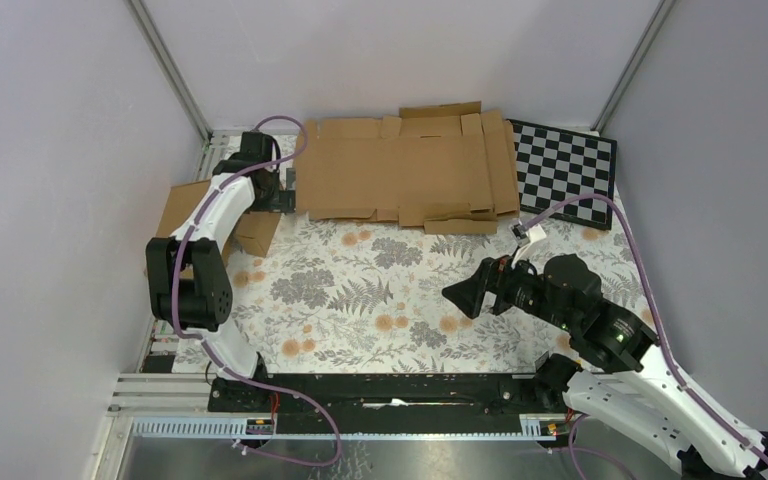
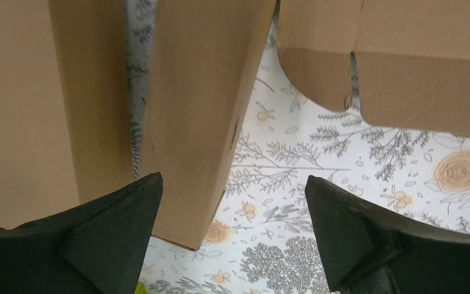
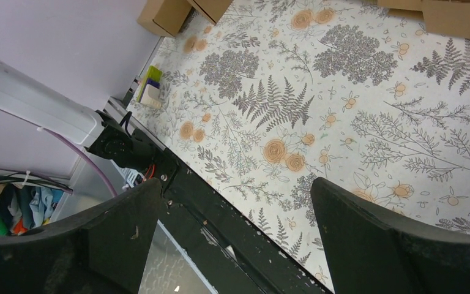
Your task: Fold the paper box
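Left gripper [image 2: 232, 187] seen spread wide, nothing pinched, paper box [image 1: 257, 233] set near the table's left edge, right gripper [image 1: 455, 293] spread over open floral tablecloth [image 1: 360, 290], cardboard sheets [image 1: 400, 165] stacked by the back wall.

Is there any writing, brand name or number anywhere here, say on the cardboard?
None can be read.
The cardboard sheets are plain brown, the checkered board shows only squares, and the tablecloth only flowers.
The small coloured items at the table's edge are too blurred to tell.
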Controlling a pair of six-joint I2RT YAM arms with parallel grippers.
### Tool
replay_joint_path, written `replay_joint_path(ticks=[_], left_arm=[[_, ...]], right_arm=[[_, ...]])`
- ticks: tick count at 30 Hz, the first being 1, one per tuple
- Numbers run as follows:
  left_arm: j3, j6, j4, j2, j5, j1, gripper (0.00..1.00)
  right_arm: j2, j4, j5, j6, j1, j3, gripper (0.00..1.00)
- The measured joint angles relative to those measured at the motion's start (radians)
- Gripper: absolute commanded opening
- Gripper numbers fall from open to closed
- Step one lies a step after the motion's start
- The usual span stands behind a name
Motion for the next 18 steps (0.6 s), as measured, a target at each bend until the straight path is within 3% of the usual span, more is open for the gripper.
replay_joint_path(ticks=[14, 18], left_arm=[[0.094, 0.037, -0.003, 0.098, 0.009, 0.101, 0.99], [0.097, 0.038, -0.005, 0.153, 0.016, 0.116, 0.84]], right_arm=[[0.071, -0.029, -0.023, -0.031, 0.000, 0.021, 0.99], [0.091, -0.030, -0.032, -0.032, 0.000, 0.035, 0.99]])
